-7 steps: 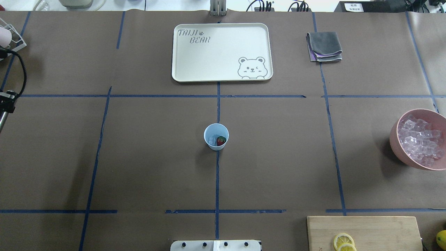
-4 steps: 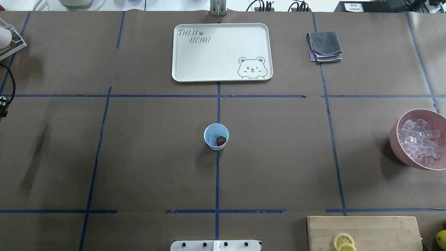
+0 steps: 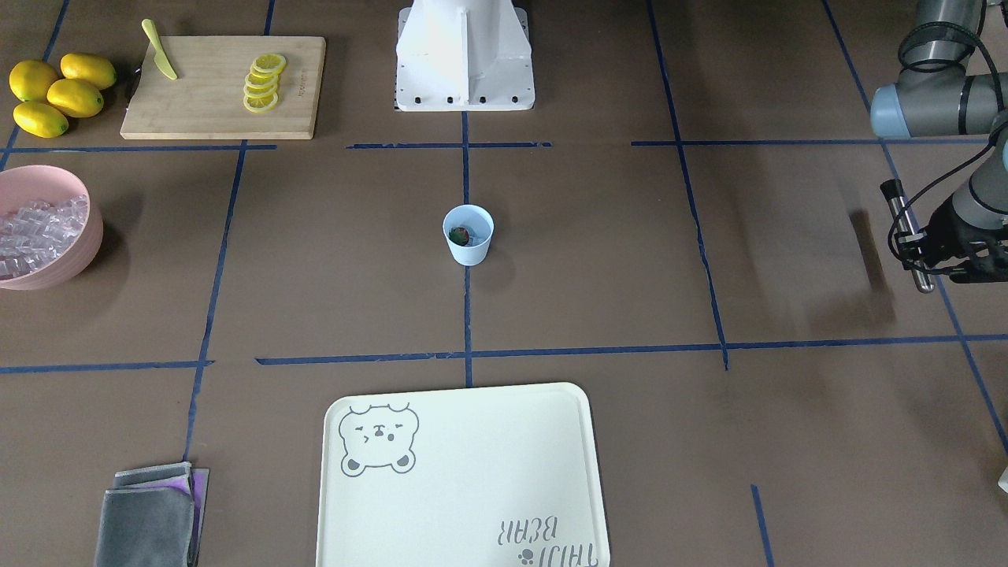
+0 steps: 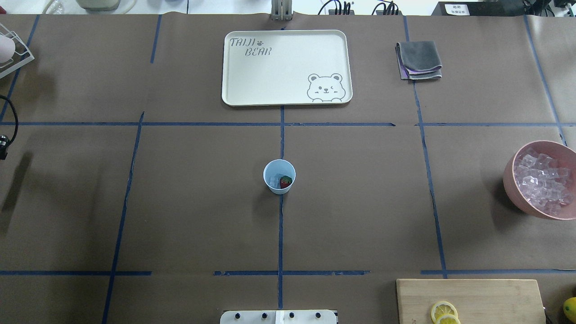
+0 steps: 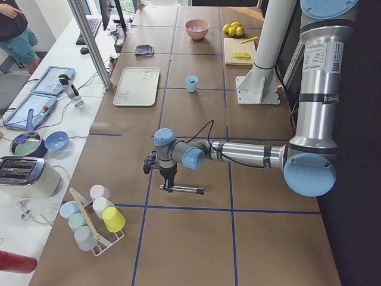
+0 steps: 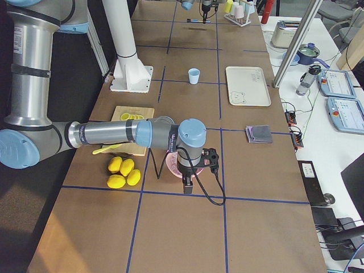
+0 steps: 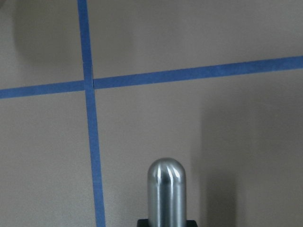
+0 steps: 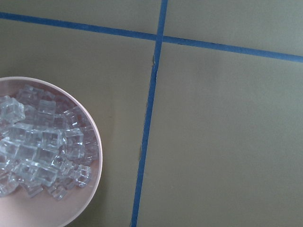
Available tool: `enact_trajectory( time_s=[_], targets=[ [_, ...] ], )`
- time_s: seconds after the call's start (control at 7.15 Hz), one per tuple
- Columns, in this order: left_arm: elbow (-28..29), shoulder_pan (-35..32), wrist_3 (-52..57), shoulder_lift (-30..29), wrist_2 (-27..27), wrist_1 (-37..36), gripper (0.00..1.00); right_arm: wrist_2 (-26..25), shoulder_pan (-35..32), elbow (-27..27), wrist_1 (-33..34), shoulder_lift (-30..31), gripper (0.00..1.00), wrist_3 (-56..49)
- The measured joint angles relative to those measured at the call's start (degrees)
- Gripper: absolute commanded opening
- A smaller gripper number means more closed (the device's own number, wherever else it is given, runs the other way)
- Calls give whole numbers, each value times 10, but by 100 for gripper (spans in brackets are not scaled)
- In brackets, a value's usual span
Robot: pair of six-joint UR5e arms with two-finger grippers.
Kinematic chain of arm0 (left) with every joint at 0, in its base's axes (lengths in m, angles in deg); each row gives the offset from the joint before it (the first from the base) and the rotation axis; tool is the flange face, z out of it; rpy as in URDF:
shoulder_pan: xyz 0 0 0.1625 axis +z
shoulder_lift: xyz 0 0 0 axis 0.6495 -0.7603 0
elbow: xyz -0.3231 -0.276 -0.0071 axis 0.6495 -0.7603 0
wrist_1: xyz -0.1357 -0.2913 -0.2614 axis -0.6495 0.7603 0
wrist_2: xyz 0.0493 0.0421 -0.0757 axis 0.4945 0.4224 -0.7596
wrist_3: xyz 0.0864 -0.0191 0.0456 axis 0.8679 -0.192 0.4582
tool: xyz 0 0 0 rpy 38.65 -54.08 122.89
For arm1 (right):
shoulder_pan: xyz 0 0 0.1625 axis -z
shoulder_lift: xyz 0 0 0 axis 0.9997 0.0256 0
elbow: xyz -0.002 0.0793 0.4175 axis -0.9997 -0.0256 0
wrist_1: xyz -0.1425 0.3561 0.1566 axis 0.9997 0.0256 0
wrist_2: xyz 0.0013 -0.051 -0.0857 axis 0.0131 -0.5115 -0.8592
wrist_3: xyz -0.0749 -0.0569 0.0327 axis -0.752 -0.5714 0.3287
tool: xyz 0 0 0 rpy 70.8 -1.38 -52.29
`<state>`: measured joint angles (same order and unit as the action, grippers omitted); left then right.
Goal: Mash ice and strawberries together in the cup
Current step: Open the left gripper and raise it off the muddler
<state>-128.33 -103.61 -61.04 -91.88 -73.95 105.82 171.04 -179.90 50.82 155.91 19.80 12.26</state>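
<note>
The light blue cup (image 4: 279, 176) stands upright at the table's middle, also seen from the front (image 3: 468, 234). Inside it lie a red strawberry (image 4: 285, 182) and clear ice (image 4: 274, 181). My left gripper (image 3: 913, 244) hovers far out over the table's left end, shut on a metal rod (image 3: 898, 206). The rod's rounded tip (image 7: 165, 187) fills the lower left wrist view. My right gripper (image 6: 187, 183) hangs over the pink bowl, and I cannot tell whether it is open or shut.
A pink bowl (image 4: 510, 182) of ice cubes sits at the right edge. Behind the cup lies a white bear tray (image 4: 286, 67), with a grey cloth (image 4: 418, 60) to its right. A cutting board (image 4: 470, 297) carries lemon slices. A rack of cups (image 5: 95, 217) stands at the left end.
The left arm has drawn back towards the overhead view's left edge, and its shadow has slid left with it. The cup and its contents have not moved.
</note>
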Motion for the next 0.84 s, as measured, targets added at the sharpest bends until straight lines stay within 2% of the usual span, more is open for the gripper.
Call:
enact_trajectory(
  time_s=[0.14, 0.28, 0.56, 0.84],
  targets=[
    [6, 0, 0, -1, 0, 1, 70, 0, 0, 0, 0, 1, 100, 0],
    [9, 1, 0, -1, 0, 1, 100, 0, 0, 1, 0, 2, 100, 0],
    [8, 1, 4, -2, -2, 1, 100, 0, 0, 1, 0, 3, 99, 0],
    [-5, -9, 10, 0, -46, -4, 100, 0, 0, 1, 0, 3, 100, 0]
  ],
)
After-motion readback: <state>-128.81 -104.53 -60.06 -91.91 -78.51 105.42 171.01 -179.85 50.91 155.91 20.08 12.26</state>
